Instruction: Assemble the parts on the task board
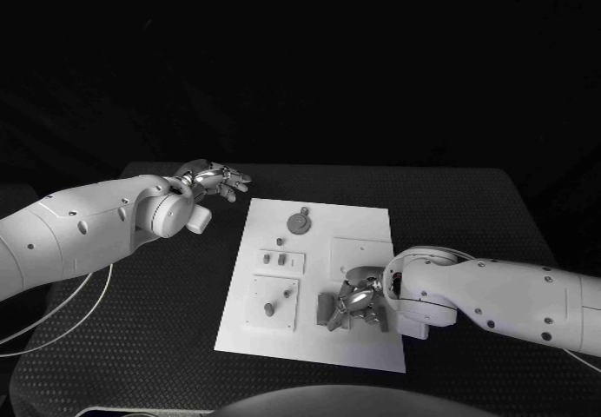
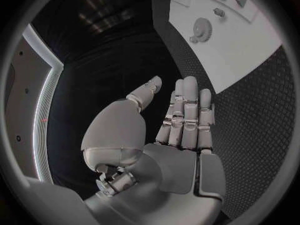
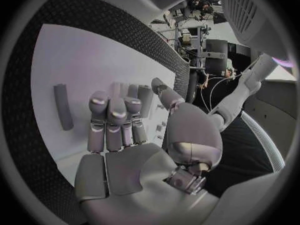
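My right hand point(image 1: 357, 304) hovers over the task board point(image 1: 338, 221), fingers half curled, holding nothing; my left hand point(image 1: 213, 181) waits open above the worktop point(image 1: 476, 208). A careless descent could knock the grey bar point(image 3: 61, 106) askew.

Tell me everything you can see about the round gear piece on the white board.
The gear is a small grey toothed disc, seemingly plastic, lying flat near the far edge of the task board. A smaller round knob sits just beyond it, at its rim. The left wrist view shows its fine teeth. Neither hand touches it: the left hand hangs off the board, the right hand at the near end.
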Controlling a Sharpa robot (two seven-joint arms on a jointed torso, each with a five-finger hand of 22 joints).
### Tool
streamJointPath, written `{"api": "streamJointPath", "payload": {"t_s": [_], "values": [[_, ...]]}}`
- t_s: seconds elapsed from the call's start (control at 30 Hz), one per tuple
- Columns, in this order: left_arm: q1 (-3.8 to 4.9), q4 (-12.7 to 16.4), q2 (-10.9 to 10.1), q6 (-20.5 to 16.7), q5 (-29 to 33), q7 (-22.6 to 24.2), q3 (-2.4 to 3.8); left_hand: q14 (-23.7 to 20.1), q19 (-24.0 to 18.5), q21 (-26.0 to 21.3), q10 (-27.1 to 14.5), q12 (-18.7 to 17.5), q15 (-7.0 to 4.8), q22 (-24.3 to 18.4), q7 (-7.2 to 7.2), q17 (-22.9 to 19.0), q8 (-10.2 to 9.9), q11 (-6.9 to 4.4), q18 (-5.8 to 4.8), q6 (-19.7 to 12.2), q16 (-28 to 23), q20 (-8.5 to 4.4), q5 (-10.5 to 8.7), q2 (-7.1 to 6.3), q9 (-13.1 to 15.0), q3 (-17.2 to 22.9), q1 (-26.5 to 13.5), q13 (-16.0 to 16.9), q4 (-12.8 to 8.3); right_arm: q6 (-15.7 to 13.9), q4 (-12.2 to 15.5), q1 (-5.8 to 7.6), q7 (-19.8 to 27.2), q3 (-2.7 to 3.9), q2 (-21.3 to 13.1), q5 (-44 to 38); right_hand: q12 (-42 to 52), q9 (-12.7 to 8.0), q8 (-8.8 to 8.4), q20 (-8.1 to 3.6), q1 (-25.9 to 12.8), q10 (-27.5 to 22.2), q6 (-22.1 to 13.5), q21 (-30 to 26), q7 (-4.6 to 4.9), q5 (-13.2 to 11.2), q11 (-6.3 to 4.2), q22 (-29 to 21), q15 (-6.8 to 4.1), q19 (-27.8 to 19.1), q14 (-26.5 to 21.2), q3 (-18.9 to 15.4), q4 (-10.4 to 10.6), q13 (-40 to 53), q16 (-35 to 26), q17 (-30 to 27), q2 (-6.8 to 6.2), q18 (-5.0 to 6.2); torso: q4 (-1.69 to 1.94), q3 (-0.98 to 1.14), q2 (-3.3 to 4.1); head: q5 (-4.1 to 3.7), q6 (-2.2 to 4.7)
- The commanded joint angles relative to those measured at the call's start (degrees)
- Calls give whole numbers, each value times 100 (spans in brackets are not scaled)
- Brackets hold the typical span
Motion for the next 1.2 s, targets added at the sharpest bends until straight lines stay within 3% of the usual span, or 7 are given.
{"api": "streamJointPath", "payload": {"t_s": [0.03, 0.17, 0.3, 0.4, 0.8, 0.93, 1.2], "values": [[5, 16, 6, 68, -33, 20, 3, -1, -48, 34, -43, 19, -24, -8, 36, 10, 24, -16, 15, 5, -27, -352, -25, 3, -7, -3, -43, 7, 31, -28, 6, -4, 91, 0, -9, -79, 12, -9, -20, 16, 50, 4, 17, -14, -24, 29, 2, -11, -25, 17, 25, 19, 18, 3, -39, -1, 2, 253, -1, 2, 1, 6, -4], [5, 15, 7, 67, -34, 21, 3, -1, -48, 34, -43, 20, -24, -9, 36, 10, 25, -16, 15, 6, -27, -352, -25, 3, -7, -3, -43, 7, 31, -98, -3, -4, 125, 1, -8, -79, 12, -10, -20, 18, 44, 5, 18, -14, -24, 38, 2, -12, -25, 17, 26, 19, 26, 4, -39, -1, 0, 253, -3, 1, 0, 5, 1], [5, 16, 9, 70, -34, 19, 3, 0, -49, 34, -43, 21, -24, -9, 36, 11, 26, -16, 14, 7, -27, -352, -25, 5, -7, -3, -43, 7, 32, -156, -6, -4, 87, 1, 30, -164, 17, -18, -9, 34, -62, 37, 59, -9, -34, 112, -7, -28, -29, 34, 45, 34, 174, 5, -44, -1, 121, 253, 1, 1, 3, 14, -4], [5, 16, 12, 71, -34, 17, 3, 0, -49, 34, -43, 22, -24, -9, 36, 12, 26, -16, 14, 7, -27, -352, -25, 5, -7, -3, -44, 7, 33, -186, -9, -4, 3, 1, 52, -260, 13, -31, -7, 32, -46, 64, 88, -4, -46, -63, -18, -40, -38, 44, 68, 137, 251, 2, -50, -2, 157, 253, 1, 0, 1, 12, -12], [5, 19, 10, 90, -38, 9, 3, 1, -50, 36, -44, 26, -24, -10, 34, 14, 31, -16, 12, 12, -27, -351, -26, 8, -7, -4, -48, 7, 38, -235, 8, -4, -141, -1, 106, -737, 39, -35, 41, 31, -36, 167, 212, 33, -86, -132, -56, -49, -55, 82, 128, 243, 296, 15, -56, -10, 227, 253, -1, -1, 0, 6, -19], [5, 16, 12, 101, -40, 1, 3, 1, -51, 36, -44, 27, -24, -10, 33, 15, 33, -16, 12, 15, -27, -351, -26, 9, -6, -5, -49, 8, 40, -240, 21, -5, -135, -1, 119, -763, 45, -47, 60, 29, 42, 232, 283, 41, -114, -282, -82, -67, -70, 106, 160, 435, 330, 25, -75, -24, 252, 253, -2, 0, 2, 2, -21], [5, 17, 12, 109, -41, -5, 3, 0, -52, 37, -45, 30, -24, -11, 31, 17, 38, -16, 11, 21, -27, -350, -27, 8, -6, -8, -55, 8, 44, -332, 22, -6, -120, -1, 113, -801, 37, -69, 68, 39, -48, 279, 336, 65, -128, -111, -97, -82, -74, 134, 184, 552, 425, 48, -88, -32, 286, 253, -3, 1, 0, -7, -24]]}}
